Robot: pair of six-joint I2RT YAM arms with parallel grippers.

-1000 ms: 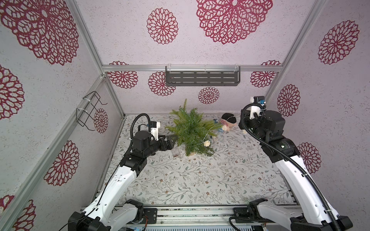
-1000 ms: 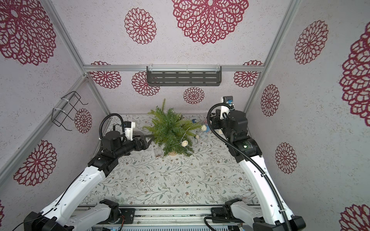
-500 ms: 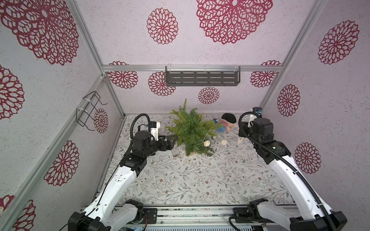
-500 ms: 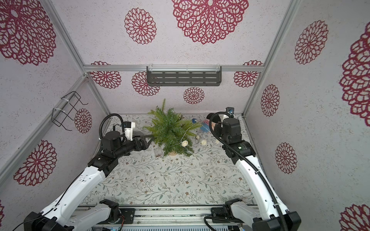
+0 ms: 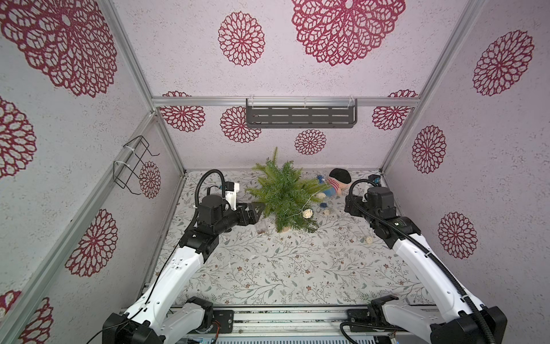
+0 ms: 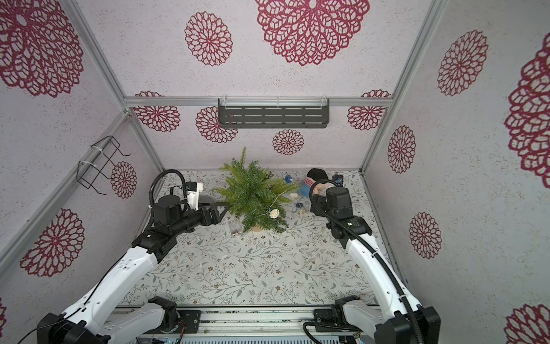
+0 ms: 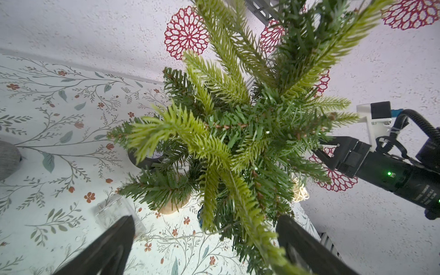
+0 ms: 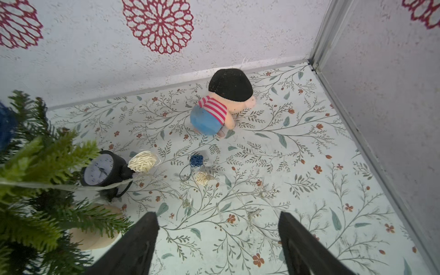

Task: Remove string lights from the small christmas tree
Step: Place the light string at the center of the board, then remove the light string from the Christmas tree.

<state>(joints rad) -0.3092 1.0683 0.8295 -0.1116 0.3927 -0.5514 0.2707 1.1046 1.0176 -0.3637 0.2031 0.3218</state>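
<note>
1. Floral-print surface [image 5: 268, 268] in a booth of red-flowered walls, with the little tree [image 5: 282, 196] upright at the back, centre of both top views.
2. The string lights [image 5: 307, 213] are only part-way off: one cream ball hangs at the tree's lower right. Thin wire trails right to a blue ball [image 5: 323, 205] and a cream ball [image 5: 327, 212] lying on the surface.
3. A clear box [image 5: 262, 227] lies at the tree's lower left, just beside the base. I can't trace its wire.
4. The left pincer [image 7: 204, 220] has its jaws wide apart at the tree's left edge. A branch pokes between them, but nothing is gripped.
5. The right pincer [image 8: 217, 214] is spread wide and empty, right of the tree. The loose balls lie ahead of it, with a small clock [image 8: 102, 171] to their left and a striped doll [image 8: 214, 112] beyond.
6. Here's the key: what remains on the tree hangs on the side facing the right pincer, and the wire runs from the tree towards the right. That arm looks nearer the hanging ball, while the left sits nearer the box.
</note>
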